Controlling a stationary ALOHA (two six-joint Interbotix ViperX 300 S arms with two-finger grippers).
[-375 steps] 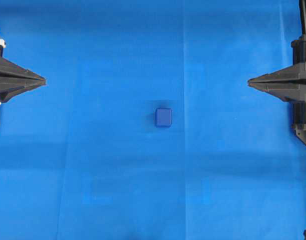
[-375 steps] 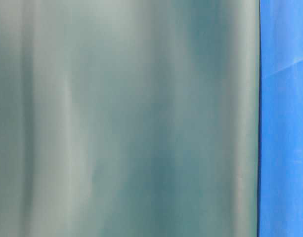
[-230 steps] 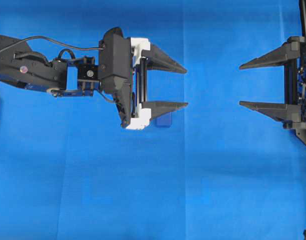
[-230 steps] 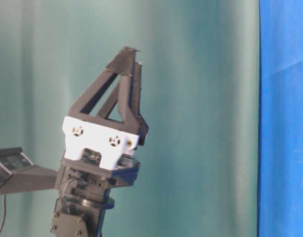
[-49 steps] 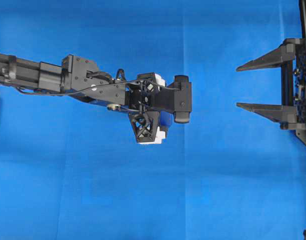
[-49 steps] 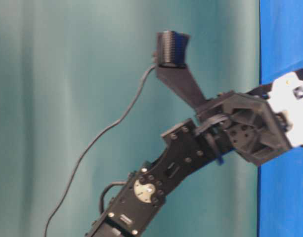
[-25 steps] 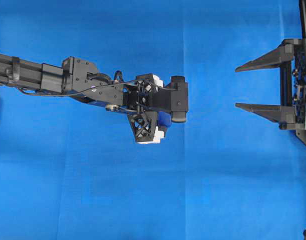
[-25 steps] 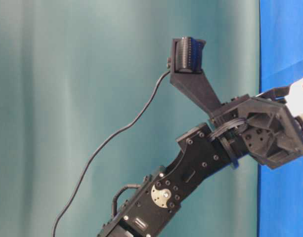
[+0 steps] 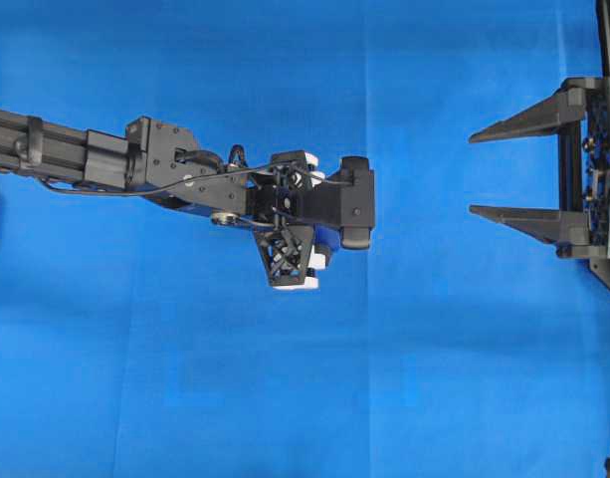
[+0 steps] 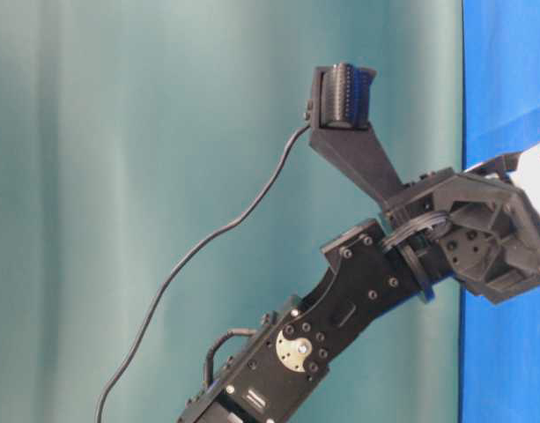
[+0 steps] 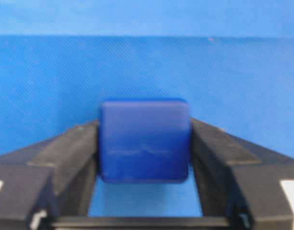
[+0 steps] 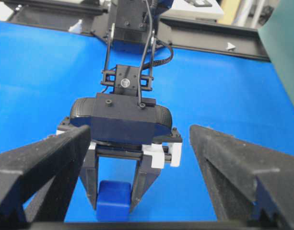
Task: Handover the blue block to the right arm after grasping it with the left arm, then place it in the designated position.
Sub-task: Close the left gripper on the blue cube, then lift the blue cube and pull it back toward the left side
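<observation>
The blue block (image 11: 144, 141) sits squeezed between the two black fingers of my left gripper (image 11: 144, 143), which is shut on it. In the right wrist view the left gripper (image 12: 114, 206) points down at the cloth with the block (image 12: 114, 199) between its tips, under its white brackets (image 12: 161, 154). From overhead only a sliver of the block (image 9: 330, 237) shows beneath the left wrist (image 9: 314, 204). I cannot tell whether the block is off the cloth. My right gripper (image 9: 471, 173) is open and empty at the right edge, its fingers (image 12: 233, 163) wide apart.
Bright-blue cloth (image 9: 185, 378) covers the table. The left arm (image 10: 340, 317) and its wrist camera (image 10: 340, 95) stand before a teal backdrop in the table-level view. The black frame of the arm bases (image 12: 204, 31) runs along the far side.
The left wrist has moved a long way, with its white bracket lower in the overhead view and further right in the table-level view. The right gripper has stayed open and still.
</observation>
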